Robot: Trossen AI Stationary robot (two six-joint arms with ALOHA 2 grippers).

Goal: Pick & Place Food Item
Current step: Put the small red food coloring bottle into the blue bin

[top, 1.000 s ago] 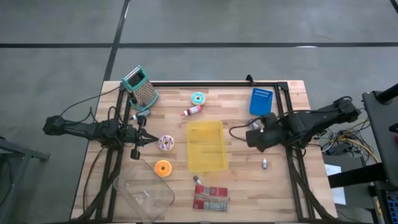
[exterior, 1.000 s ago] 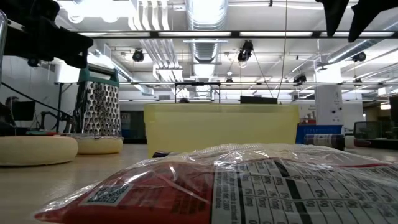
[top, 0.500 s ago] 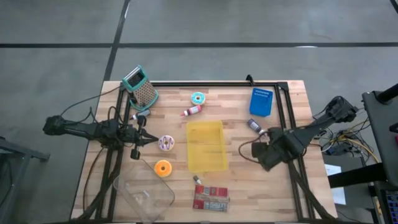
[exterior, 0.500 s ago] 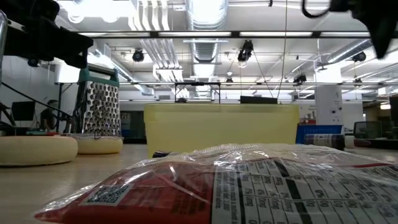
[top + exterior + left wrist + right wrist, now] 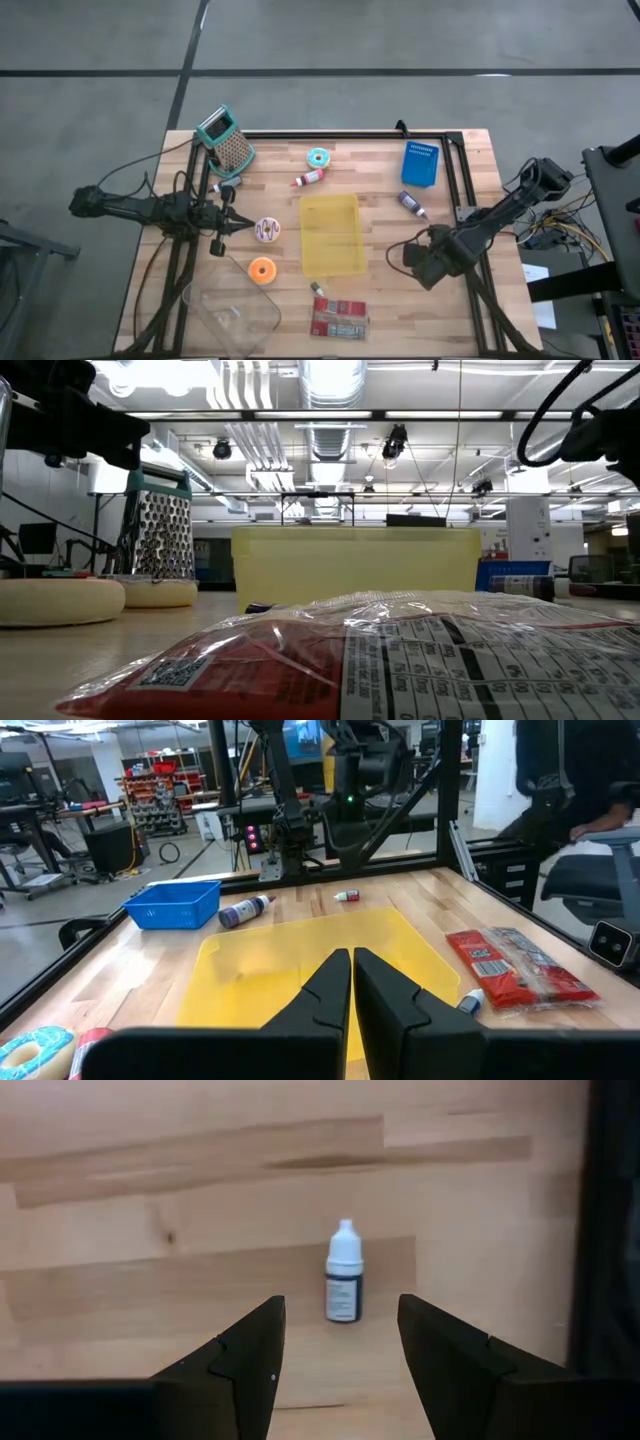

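The right gripper (image 5: pixel 335 1355) hangs above a small white dropper bottle (image 5: pixel 343 1285) on the wooden table (image 5: pixel 390 300), fingers spread wide and empty. The left gripper (image 5: pixel 352 990) waits pressed shut, empty, facing the yellow tray (image 5: pixel 300 955). A misaligned descent may nudge the lying bottle, and it hardly looks like food

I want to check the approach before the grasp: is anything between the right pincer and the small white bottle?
Nothing visible does: the small white bottle lies on its side on the wood table, straight ahead of the open right pincer.
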